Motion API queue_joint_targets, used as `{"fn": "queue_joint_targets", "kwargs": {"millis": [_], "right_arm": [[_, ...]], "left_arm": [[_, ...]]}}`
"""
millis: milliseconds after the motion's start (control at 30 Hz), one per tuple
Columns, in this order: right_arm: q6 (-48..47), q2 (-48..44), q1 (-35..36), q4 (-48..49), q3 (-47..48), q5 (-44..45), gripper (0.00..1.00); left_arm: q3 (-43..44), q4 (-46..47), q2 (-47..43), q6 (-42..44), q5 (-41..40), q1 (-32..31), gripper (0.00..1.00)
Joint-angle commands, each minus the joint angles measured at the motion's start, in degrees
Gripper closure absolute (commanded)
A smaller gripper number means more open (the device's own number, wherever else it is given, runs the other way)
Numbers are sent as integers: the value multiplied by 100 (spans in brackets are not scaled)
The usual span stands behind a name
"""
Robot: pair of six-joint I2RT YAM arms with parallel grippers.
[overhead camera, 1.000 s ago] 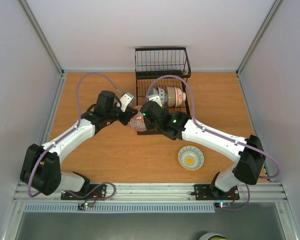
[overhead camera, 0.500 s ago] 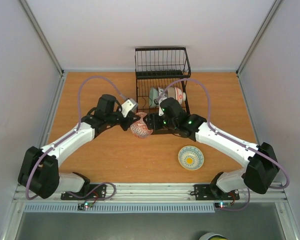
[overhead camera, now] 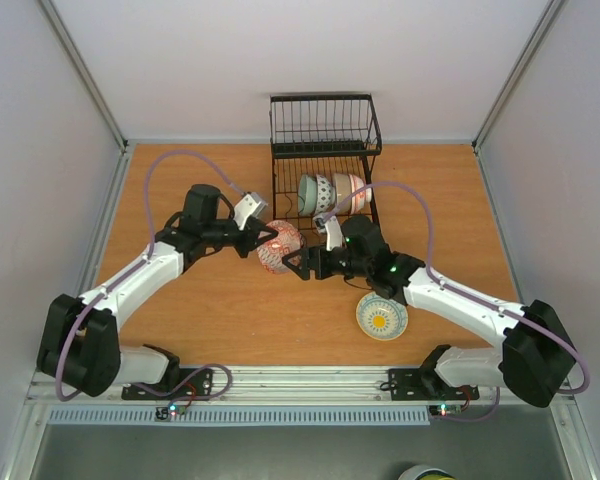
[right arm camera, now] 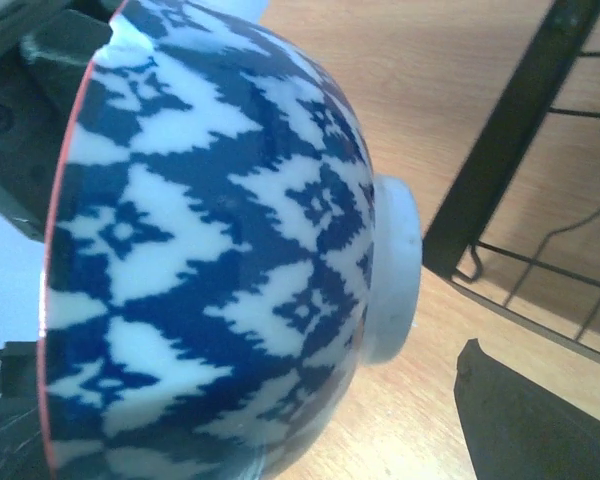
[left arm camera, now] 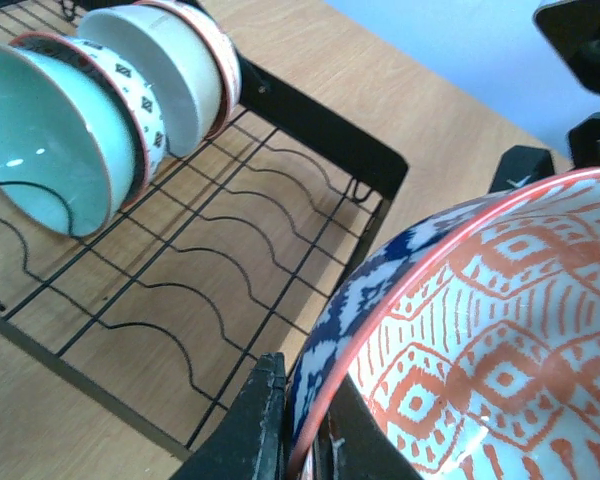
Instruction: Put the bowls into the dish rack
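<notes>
A bowl (overhead camera: 281,246), blue-and-white outside (right arm camera: 210,250) and red-patterned inside (left arm camera: 500,340), hangs on its side just left of the dish rack's front. My left gripper (overhead camera: 263,243) is shut on its rim, one finger (left arm camera: 250,420) outside and one inside. My right gripper (overhead camera: 296,268) stands open right beside the bowl's foot, with one finger (right arm camera: 530,420) showing at the lower right and not touching it. The black wire dish rack (overhead camera: 325,150) holds four bowls (overhead camera: 330,192) on edge, a teal-lined one (left arm camera: 40,140) nearest. Another bowl (overhead camera: 382,315) sits upright on the table.
The rack's front frame (left arm camera: 320,110) runs close behind the held bowl, and its corner bar (right arm camera: 520,150) is near the right gripper. The rack's taller basket (overhead camera: 325,122) stands at the back against the wall. Grey walls close in both sides.
My right gripper has opened off the bowl and drawn back toward the near right. The left gripper keeps the bowl, now turned more on its side.
</notes>
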Motion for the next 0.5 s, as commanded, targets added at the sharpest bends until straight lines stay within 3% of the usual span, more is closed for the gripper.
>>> {"fn": "queue_joint_targets", "kwargs": {"millis": [0, 300, 467], "right_arm": [[169, -212, -51, 973, -181, -434, 15], [283, -182, -79, 1545, -234, -577, 18], [425, -115, -79, 1827, -259, -806, 35]], "left_arm": [[-14, 690, -3, -326, 1101, 121, 100], [-49, 811, 91, -420, 1720, 137, 99], [-58, 822, 55, -441, 1653, 136, 100]]}}
